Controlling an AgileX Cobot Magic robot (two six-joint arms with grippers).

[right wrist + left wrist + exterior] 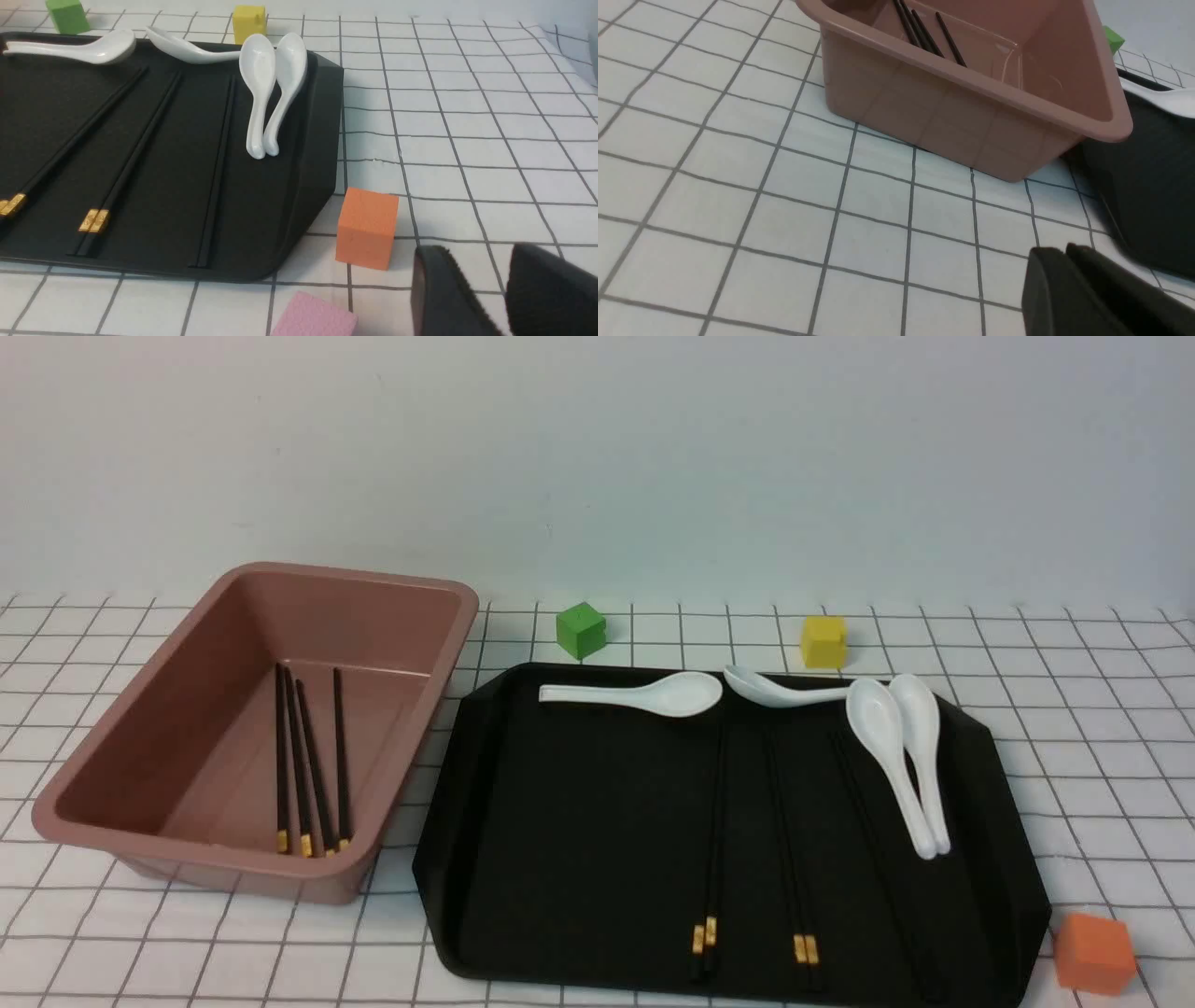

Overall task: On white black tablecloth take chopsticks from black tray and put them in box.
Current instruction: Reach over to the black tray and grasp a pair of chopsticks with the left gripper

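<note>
The black tray (579,821) lies on the checked tablecloth (1074,728), right of the pink-brown box (149,709). Several black chopsticks (714,840) with gold bands lie lengthwise in the tray, also in the right wrist view (135,144). Several more chopsticks (308,765) lie inside the box. Neither gripper shows in the front view. My left gripper (1064,249) is shut and empty, low over the cloth near the box's (924,112) front corner. My right gripper (481,254) is open and empty over the cloth, beside the tray's (308,154) right front corner.
White soup spoons (644,694) (896,756) lie along the tray's far and right side. A green cube (580,630) and a yellow cube (823,641) stand behind the tray. An orange cube (366,228) and a pink block (313,319) sit close to my right gripper.
</note>
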